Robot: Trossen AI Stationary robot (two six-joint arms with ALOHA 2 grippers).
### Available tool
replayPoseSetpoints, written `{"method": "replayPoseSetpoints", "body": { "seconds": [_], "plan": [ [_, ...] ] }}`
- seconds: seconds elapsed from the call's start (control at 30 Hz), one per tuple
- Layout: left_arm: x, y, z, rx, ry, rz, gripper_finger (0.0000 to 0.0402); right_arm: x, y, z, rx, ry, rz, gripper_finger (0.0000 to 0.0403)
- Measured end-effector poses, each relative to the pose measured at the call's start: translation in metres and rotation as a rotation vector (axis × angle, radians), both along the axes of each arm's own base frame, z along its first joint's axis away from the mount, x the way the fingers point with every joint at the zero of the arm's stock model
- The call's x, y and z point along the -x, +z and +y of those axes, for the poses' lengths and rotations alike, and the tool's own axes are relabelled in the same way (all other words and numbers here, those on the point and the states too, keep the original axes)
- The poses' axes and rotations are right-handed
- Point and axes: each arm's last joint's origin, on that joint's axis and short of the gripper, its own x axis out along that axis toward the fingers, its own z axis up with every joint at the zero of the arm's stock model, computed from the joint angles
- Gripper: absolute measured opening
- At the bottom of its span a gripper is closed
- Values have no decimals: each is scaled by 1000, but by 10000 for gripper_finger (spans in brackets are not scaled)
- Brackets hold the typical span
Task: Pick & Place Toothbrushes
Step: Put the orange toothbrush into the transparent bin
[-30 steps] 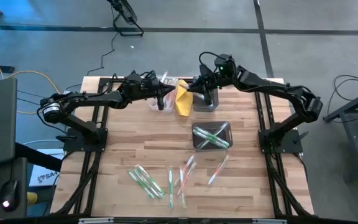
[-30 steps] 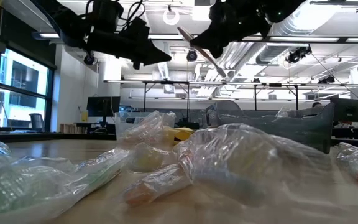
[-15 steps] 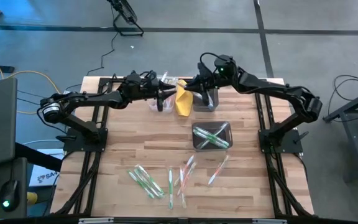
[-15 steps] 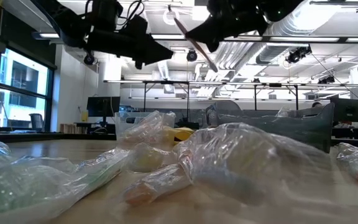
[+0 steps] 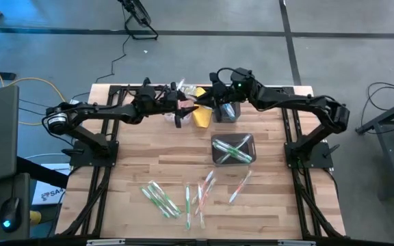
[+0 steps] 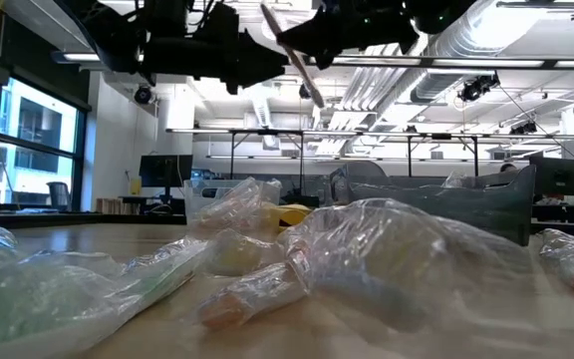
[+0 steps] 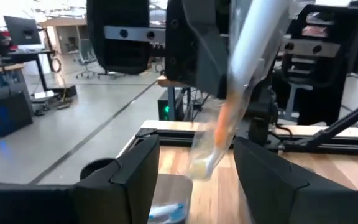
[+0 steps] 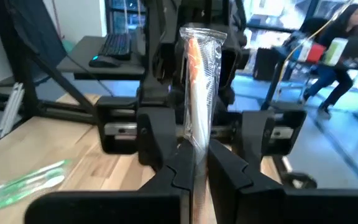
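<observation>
Pinching a wrapped orange toothbrush [image 8: 199, 81] partway along its length above the desk's [image 5: 149, 157] far edge, the right gripper [image 8: 194, 163] fingers are closed on it, left gripper [image 7: 194, 165] fingers spread around its tip; light, stiff, crinkly-slick film, so grip mid-handle.

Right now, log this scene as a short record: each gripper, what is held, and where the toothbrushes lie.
right gripper: shut on a wrapped toothbrush with an orange part, held up over the table's far middle
left gripper: open, facing the right one, fingers either side of the toothbrush's free end
yellow object: on the table below the two grippers
tray: mid-table, green toothbrushes inside
loose toothbrushes: scattered along the table's near side
table: wooden
</observation>
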Motion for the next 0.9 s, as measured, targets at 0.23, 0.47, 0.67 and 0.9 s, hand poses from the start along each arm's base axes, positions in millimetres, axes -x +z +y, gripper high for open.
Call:
{"method": "replayPoseSetpoints", "body": {
  "seconds": [0.23, 0.47, 0.67, 0.9],
  "plan": [
    [-2, 0, -4, 21, -38, -1, 203, -15, -5, 8, 61, -37, -57, 17],
    [-2, 0, -4, 21, -39, -2, 203, -21, -11, 8, 62, -53, -69, 17],
    [-2, 0, -4, 24, -40, -2, 193, -21, -10, 6, 67, -86, -74, 17],
    [-2, 0, -4, 25, -41, -2, 113, -21, -10, 7, 64, -86, -73, 17]
  ]
}}
